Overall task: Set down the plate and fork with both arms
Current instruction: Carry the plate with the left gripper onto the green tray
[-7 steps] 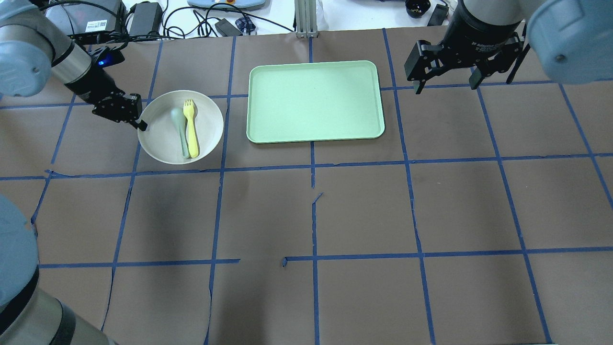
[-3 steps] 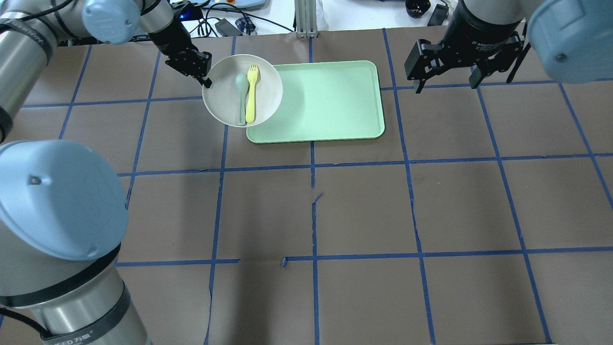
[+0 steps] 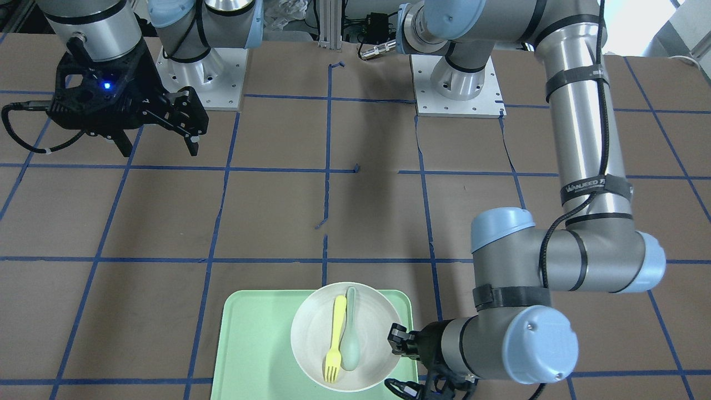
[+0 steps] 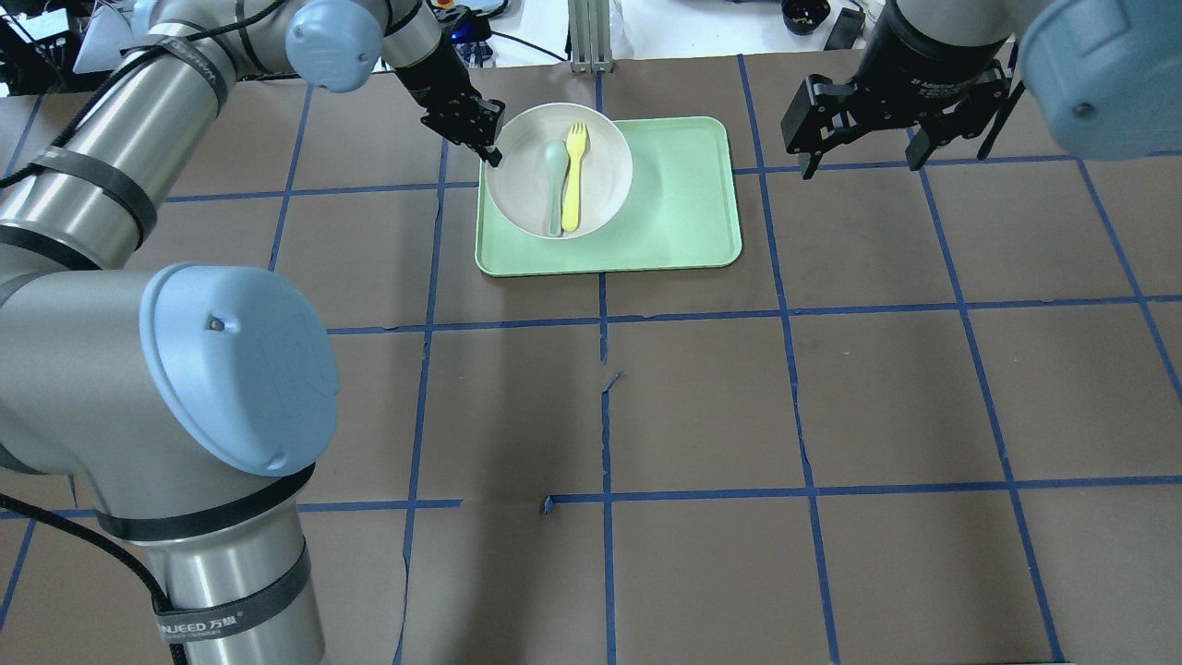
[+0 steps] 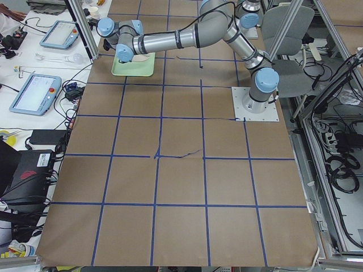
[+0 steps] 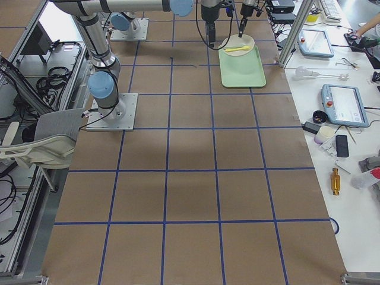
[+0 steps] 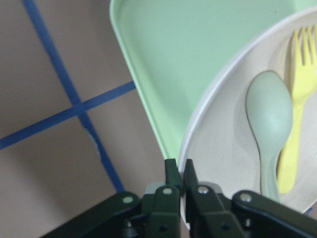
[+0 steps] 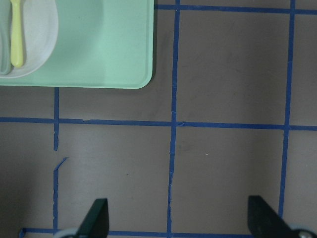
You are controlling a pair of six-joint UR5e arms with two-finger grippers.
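The off-white plate (image 4: 605, 162) carries the yellow fork (image 4: 574, 175) and a pale green-grey spoon (image 4: 554, 185) side by side. My left gripper (image 4: 493, 151) is shut on the plate's left rim and holds it over the left half of the mint-green tray (image 4: 683, 194). The left wrist view shows the fingertips (image 7: 172, 171) pinched on the rim (image 7: 208, 114), with the fork (image 7: 299, 89) and spoon (image 7: 270, 114) inside. My right gripper (image 4: 859, 162) is open and empty, hovering right of the tray; its spread fingers (image 8: 96, 218) show over bare table.
The table is brown paper with a blue tape grid (image 4: 605, 314). Cables and boxes (image 4: 434, 46) lie beyond the far edge. The right half of the tray (image 3: 250, 344) is bare. The left arm's elbow (image 4: 231, 369) hangs large over the near left of the table.
My left gripper has carried the plate, with fork and spoon in it, rightward from the table's left to over the tray's left half. The right gripper has not moved.
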